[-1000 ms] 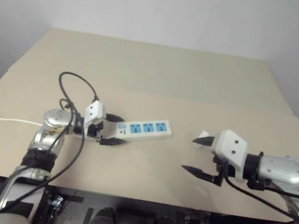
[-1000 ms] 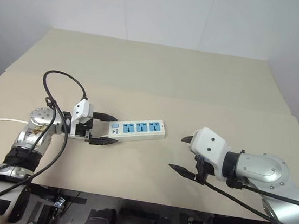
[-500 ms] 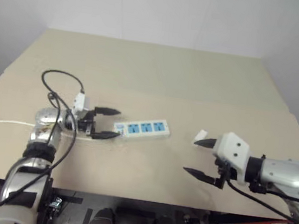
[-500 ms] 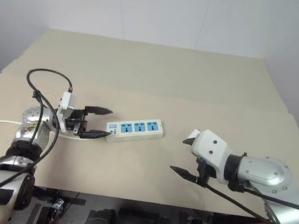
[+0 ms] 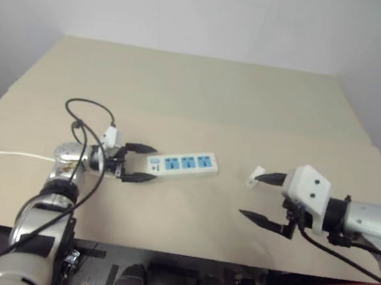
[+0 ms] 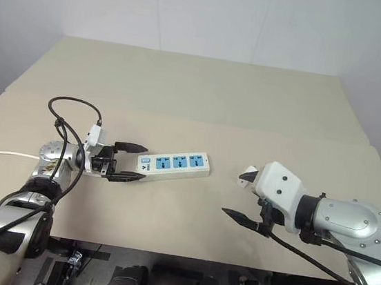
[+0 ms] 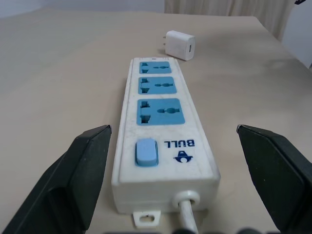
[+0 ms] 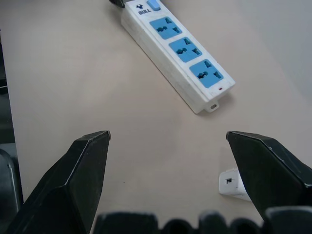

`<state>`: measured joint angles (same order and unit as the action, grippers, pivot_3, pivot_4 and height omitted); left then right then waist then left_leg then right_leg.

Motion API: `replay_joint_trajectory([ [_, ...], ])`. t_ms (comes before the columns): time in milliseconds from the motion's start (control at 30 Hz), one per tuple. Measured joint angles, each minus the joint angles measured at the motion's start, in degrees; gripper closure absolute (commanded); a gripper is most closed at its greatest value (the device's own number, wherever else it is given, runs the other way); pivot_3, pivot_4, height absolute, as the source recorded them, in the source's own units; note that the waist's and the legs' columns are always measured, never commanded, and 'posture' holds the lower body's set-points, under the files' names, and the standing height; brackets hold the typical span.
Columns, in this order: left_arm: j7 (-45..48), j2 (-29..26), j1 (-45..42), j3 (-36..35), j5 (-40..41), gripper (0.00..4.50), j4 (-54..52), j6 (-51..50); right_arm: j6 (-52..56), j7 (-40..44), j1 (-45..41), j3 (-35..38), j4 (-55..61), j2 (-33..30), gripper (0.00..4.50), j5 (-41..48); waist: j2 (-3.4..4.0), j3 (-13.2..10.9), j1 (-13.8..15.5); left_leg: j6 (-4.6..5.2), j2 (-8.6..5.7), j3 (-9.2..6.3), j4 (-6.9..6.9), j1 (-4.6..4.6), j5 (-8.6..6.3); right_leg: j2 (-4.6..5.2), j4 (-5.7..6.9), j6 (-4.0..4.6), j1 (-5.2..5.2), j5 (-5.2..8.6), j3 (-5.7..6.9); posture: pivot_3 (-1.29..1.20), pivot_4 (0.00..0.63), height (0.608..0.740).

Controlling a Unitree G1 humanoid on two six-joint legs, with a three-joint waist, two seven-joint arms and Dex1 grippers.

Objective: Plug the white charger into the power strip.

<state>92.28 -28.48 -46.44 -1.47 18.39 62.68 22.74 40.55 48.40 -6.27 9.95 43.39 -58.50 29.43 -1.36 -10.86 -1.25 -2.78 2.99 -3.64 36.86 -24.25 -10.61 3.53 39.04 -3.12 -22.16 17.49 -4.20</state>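
The power strip (image 5: 182, 163) lies flat on the tan table, a white bar with three blue sockets and a blue switch (image 7: 146, 151) at its cord end. My left gripper (image 5: 147, 164) is open, its black fingers (image 7: 73, 180) standing wide on either side of that cord end without touching it. The white charger (image 5: 255, 175) lies on the table to the right of the strip, also seen past the strip's far end as the charger (image 7: 179, 45). My right gripper (image 5: 252, 196) hangs open just beside the charger (image 8: 234, 184), one fingertip well above it, nothing held.
The strip's thin white cord (image 5: 1, 151) runs off the table's left edge. A seam (image 5: 282, 133) crosses the table (image 5: 204, 88) behind the strip. Bare table lies between the strip and the charger and in front of both.
My left wrist has turned, so its housing now sits lower behind the fingers; they drew back left and returned to the strip's cord end. Strip and charger stay put; the right gripper has shifted slightly right.
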Motion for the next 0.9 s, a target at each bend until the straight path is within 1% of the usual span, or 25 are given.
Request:
replay_joint_trajectory([
  [400, -3.5, 1.4, -3.2, -1.0, -5.7, 0.02, 8.0, 4.8, 1.1, -1.0, 2.3, 0.7, 1.6, -0.3, 0.00, 0.7, -0.01, 0.0, 0.2, 0.00, -0.01, 0.00, 0.00, -0.01, 0.00, 0.00, 0.00, 0.00, 0.00, 0.00, 0.00, 0.00, 0.150, 0.740],
  [600, -3.4, 3.1, -4.2, -3.0, -6.1, 0.02, 8.4, 4.6, 1.2, -1.2, 2.9, 0.7, 1.6, -0.5, 0.00, 0.2, -0.01, 0.0, 0.2, 0.00, 0.00, 0.00, 0.00, -0.01, 0.00, 0.00, 0.00, -0.01, 0.00, 0.00, 0.00, 0.00, 0.150, 0.740],
  [900, -4.1, 3.1, -4.4, -3.3, -8.9, 0.02, 9.4, 4.7, 1.3, -1.2, 3.2, 1.9, 1.7, -0.8, 0.00, 0.0, -0.01, 0.0, 0.1, 0.00, 0.00, 0.00, 0.00, 0.00, 0.00, 0.00, 0.00, 0.00, 0.00, 0.00, 0.00, 0.00, 0.150, 0.740],
])
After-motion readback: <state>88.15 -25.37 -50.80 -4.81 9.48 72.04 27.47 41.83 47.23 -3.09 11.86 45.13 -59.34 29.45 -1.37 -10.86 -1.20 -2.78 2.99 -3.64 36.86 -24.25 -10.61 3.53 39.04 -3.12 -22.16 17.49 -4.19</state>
